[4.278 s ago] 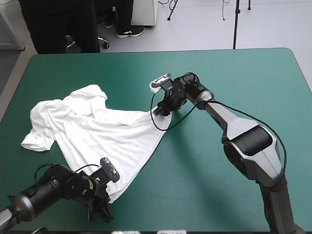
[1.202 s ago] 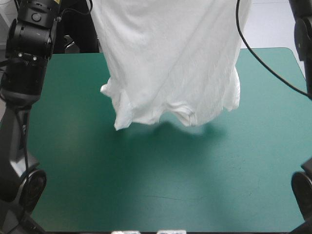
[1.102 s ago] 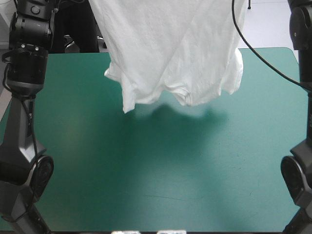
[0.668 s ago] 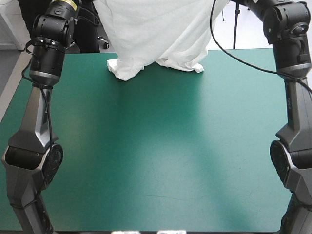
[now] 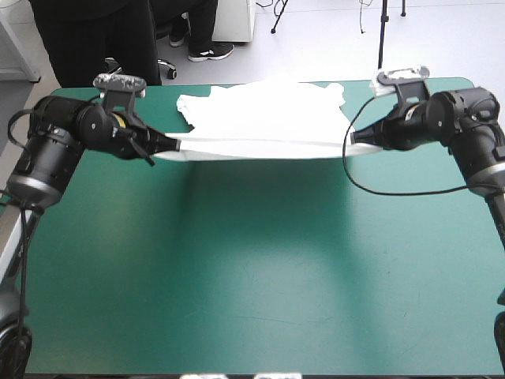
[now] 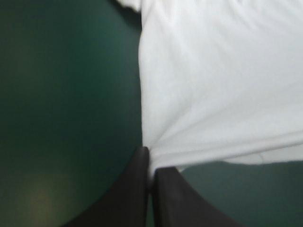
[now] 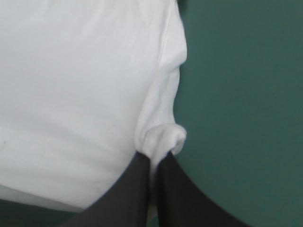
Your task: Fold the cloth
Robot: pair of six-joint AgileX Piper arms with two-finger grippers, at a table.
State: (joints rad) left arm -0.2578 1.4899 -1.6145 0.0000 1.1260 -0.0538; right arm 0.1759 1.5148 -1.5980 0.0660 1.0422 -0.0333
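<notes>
**T-shirt (image 5: 260, 118), white, short-sleeved fabric, held stretched between both grippers over far half of table**

Near half of table: the teal-green cover (image 5: 252, 268) lies flat and smooth.

Middle of table: the near edge of the T-shirt runs as a straight, taut band from one gripper to the other, roughly parallel to the table's near edge. A shadow lies on the cover just in front of this band, so the edge is well clear of the surface.

Left gripper (image 5: 162, 146): it reaches in from the table's left side, pointing toward the right gripper. The left wrist view shows its two broad black fingers (image 6: 135, 189) pressed all but together at the tips, with a corner of white fabric pinched between them. Creases fan out from the pinch, and the sheet spreads wide ahead of the gripper.

Right gripper (image 5: 357, 138): it reaches in from the table's right side, pointing toward the left gripper. The right wrist view shows its black fingers (image 7: 177, 198) likewise nearly closed, nipping a small rolled bunch at the fabric's edge. Cloth lies on one side of the pinch and bare cover on the other.

Far part of table: beyond the taut band the rest of the T-shirt lies on the cover, rumpled, up to the table's far edge. One sleeve shows toward the far left and the other toward the far right.
</notes>
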